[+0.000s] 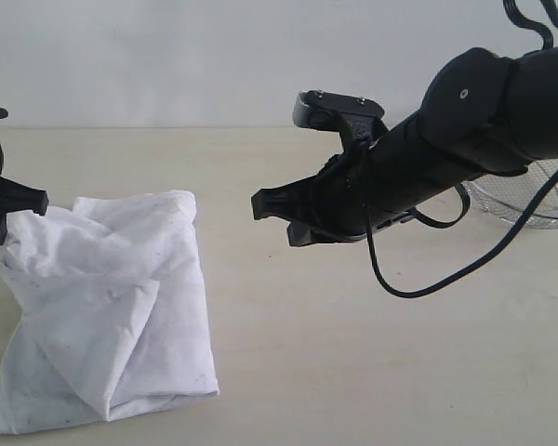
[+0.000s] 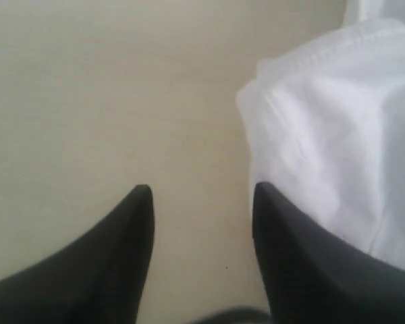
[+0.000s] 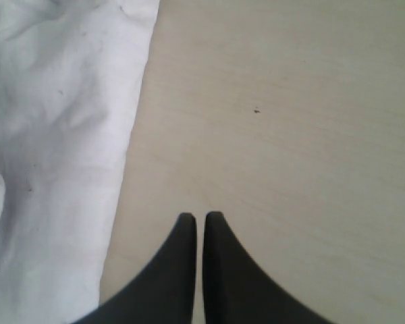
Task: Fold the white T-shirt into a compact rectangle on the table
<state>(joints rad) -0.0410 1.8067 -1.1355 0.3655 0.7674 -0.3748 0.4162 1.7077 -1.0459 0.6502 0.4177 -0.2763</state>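
Step in hand: I judge I am between folds. The white T-shirt is already doubled over itself, and neither gripper holds any cloth.
Left gripper: jaws spread with bare table between them. One finger sits right at a stitched edge of the shirt, at its far left corner.
Right gripper: fingers pressed together, empty, hanging over open table just off the shirt's right edge.
Next move: probably a tidying fold. I would need to pinch only that hemmed edge, lift it cleanly and not drag the layers beneath.
Shirt, where: on the left of the table, well apart from the wire basket at the far right.
Shirt, look: a lumpy, uneven block wider at the near end, with a slanted flap across the front. It is plain white and faintly speckled; no lettering shows.
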